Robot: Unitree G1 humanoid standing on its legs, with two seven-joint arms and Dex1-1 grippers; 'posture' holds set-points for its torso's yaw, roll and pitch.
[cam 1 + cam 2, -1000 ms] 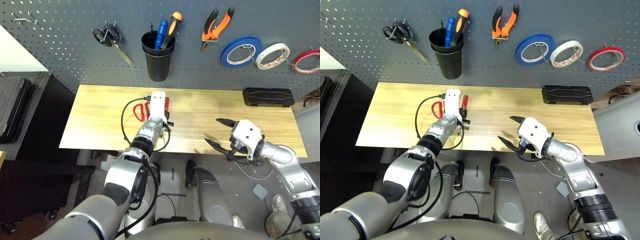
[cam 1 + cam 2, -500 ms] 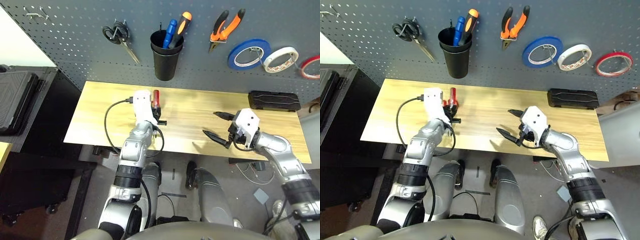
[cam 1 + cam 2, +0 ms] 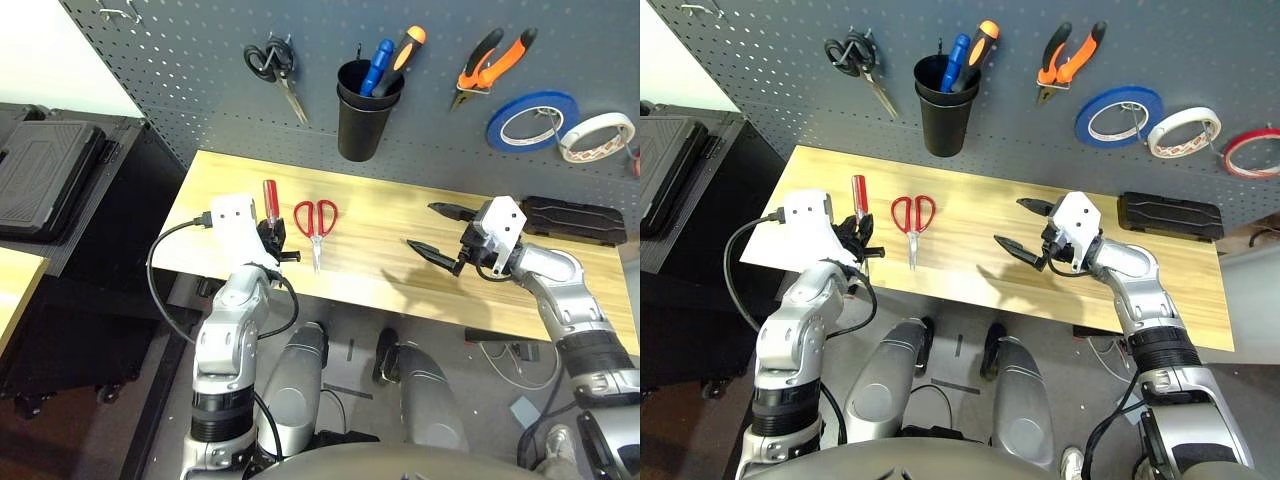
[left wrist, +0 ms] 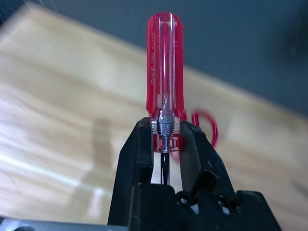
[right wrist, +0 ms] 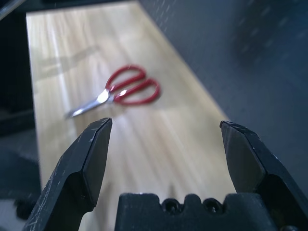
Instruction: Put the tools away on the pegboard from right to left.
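The left tool (image 4: 166,144) has lifted the red-handled screwdriver (image 4: 164,72) off the counter (image 3: 380,270), pinched at its collar and held upright. The red-handled scissors (image 3: 316,220) now lie exposed there. The right tool (image 3: 432,229) hovers with its jaws spread wide and empty. Next comes the pegboard (image 3: 200,60), probably the hook at its far left.

Slim screwdriver (image 4: 164,82): handle of clear red glossy plastic, bright metal collar, dark smooth shaft. Scissors with red handles (image 3: 316,222): shiny red plastic loops, bare polished metal blades. Pale wooden tabletop (image 3: 380,250): smooth, satin finish, visible grain. Large dark grey perforated pegboard (image 3: 330,40): matt painted metal. Black cup (image 3: 361,110): plain matt plastic. Left gripper's fingers (image 4: 137,163) and right gripper's fingers (image 5: 89,156): black, smooth, dull sheen.
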